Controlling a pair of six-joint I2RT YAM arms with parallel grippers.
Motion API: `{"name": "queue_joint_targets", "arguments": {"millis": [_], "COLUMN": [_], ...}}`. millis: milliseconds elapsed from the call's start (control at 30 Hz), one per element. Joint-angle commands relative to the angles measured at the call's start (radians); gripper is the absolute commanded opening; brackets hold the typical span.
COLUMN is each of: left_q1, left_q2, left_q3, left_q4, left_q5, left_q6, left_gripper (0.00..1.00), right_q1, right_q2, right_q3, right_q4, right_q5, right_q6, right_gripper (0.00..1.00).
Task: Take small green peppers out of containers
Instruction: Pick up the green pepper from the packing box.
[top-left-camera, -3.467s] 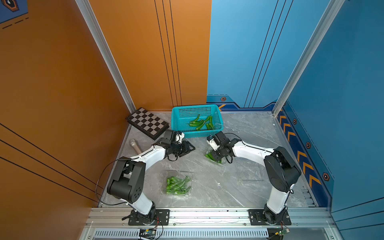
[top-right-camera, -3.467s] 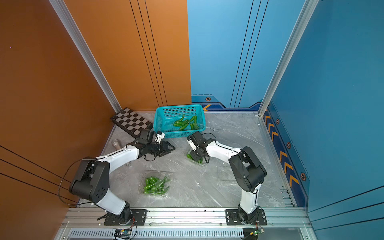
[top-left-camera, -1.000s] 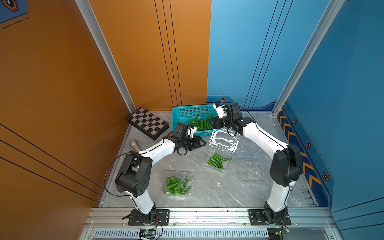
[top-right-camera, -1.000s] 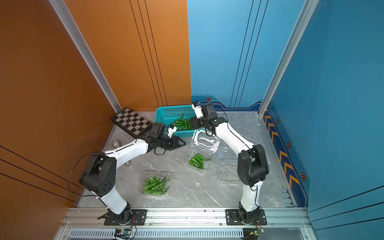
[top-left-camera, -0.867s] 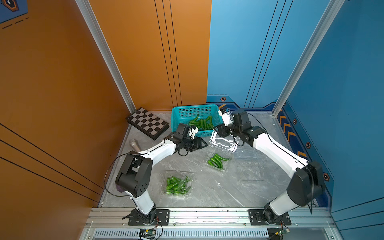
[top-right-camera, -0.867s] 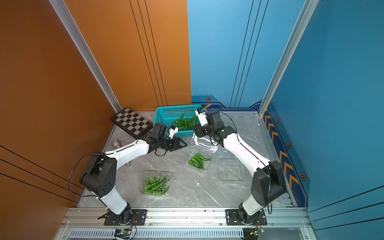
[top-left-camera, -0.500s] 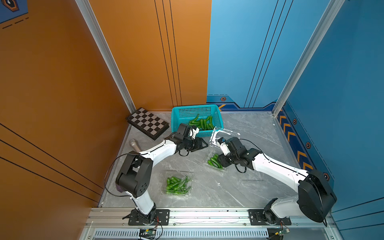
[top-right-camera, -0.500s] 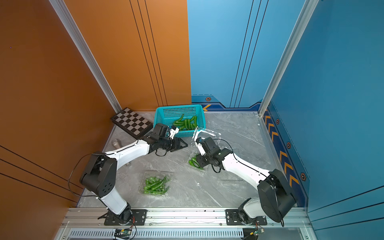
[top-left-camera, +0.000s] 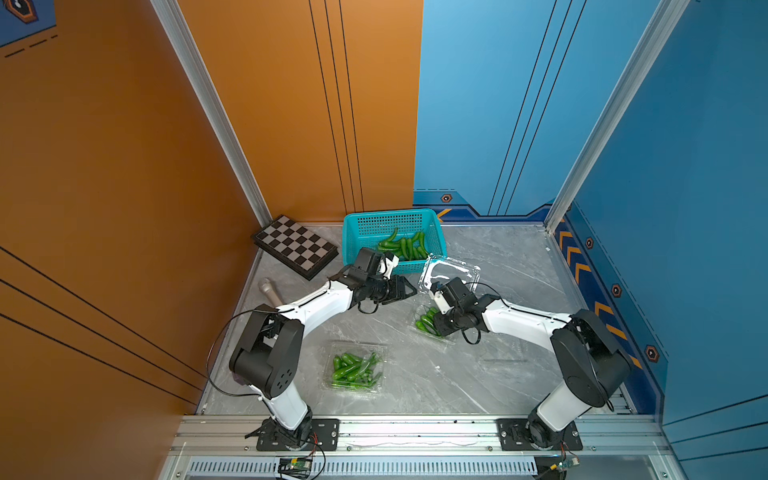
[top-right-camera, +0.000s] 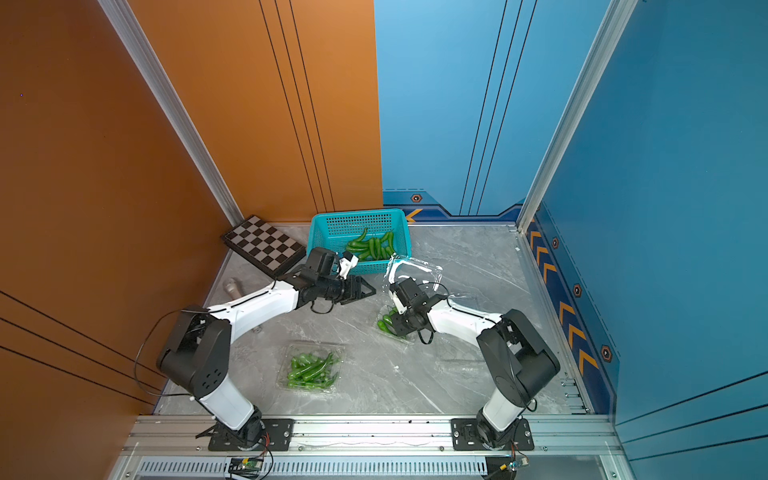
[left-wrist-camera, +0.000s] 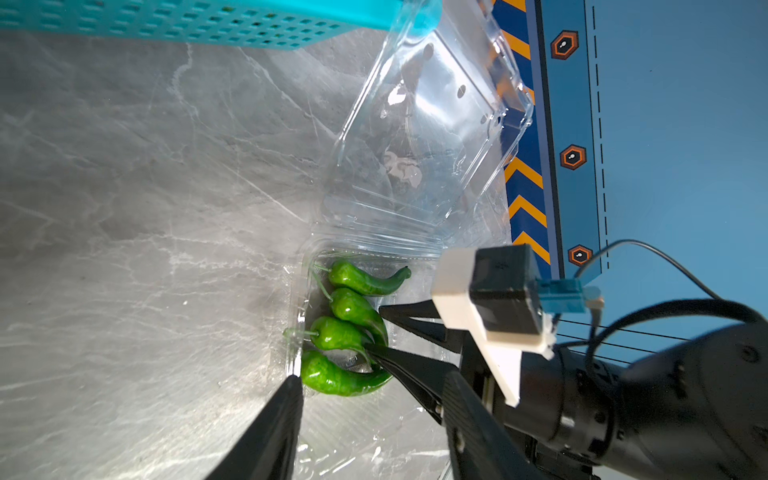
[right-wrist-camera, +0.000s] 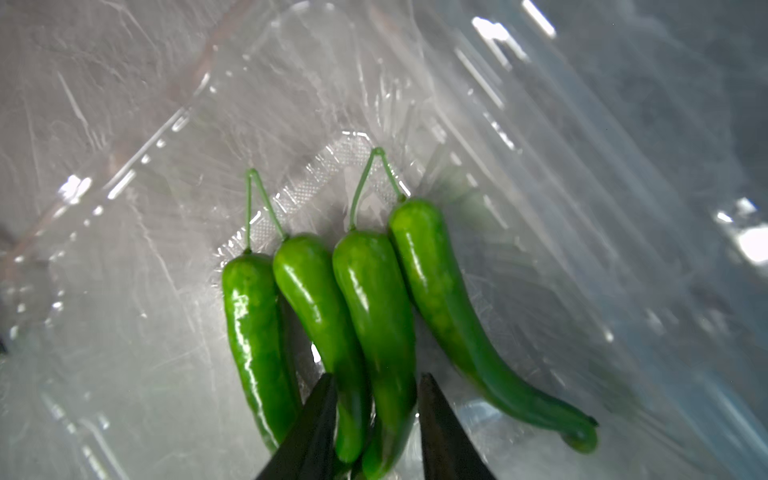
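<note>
Near container: a closed container (top-left-camera: 381, 353) sat on the table (top-left-camera: 457, 386), near and centre, packed with peppers (top-left-camera: 351, 368).
Open container: the open container (left-wrist-camera: 297, 328) sat farther back, right of centre.
Four peppers: four peppers (right-wrist-camera: 365, 299) lay side by side in its tray, stems pointing left.
Right gripper: the right gripper (right-wrist-camera: 374, 378) reached into the tray from the right. Its jaws stood narrow, one on each side of the two middle peppers near their tips. Whether they pinched them could not be told.
Left gripper: the left gripper (top-left-camera: 411, 291) hung over the table just left of the open container, pointing right. Its jaws were apart with nothing between them.
Cylinder: a grey cylinder (top-left-camera: 270, 291) lay at the table's left edge.
Lid: the lid (left-wrist-camera: 419, 137) stood up from the tray's far side, tilted back. Its top edge was by the basket's near right corner.
Basket: a teal basket (top-left-camera: 388, 218) sat far and centre against the wall, with loose peppers (top-left-camera: 405, 247) inside.
Chessboard: a chessboard (top-left-camera: 295, 245) lay far left, just beside the basket.
</note>
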Motion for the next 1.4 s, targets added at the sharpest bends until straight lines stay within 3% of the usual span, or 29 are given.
{"name": "queue_joint_targets", "arguments": {"millis": [0, 500, 767, 933, 1367], "left_q1": [0.001, 0.011, 0.015, 0.022, 0.038], "left_q2": [-0.035, -0.029, -0.028, -0.032, -0.025], "left_q3": [-0.015, -0.015, -0.014, -0.016, -0.008], "left_q4": [-0.015, -0.015, -0.015, -0.015, -0.015], "left_q5": [-0.020, -0.017, -0.014, -0.012, -0.014], "left_q6": [0.016, 0.014, 0.015, 0.014, 0.014], "left_gripper": [0.56, 0.55, 0.55, 0.55, 0.54], "right_q1": [-0.008, -0.059, -0.057, -0.057, -0.044], "right_q2": [0.022, 0.127, 0.172, 0.175, 0.005], "right_q3": [0.049, 0.082, 0.108, 0.099, 0.108], "right_q4": [0.034, 0.053, 0.047, 0.053, 0.024], "right_q5": [-0.002, -0.045, -0.070, -0.061, -0.022], "right_q6": [-0.014, -0.023, -0.025, -0.025, -0.040], "right_gripper": [0.35, 0.29, 0.34, 0.12, 0.04]}}
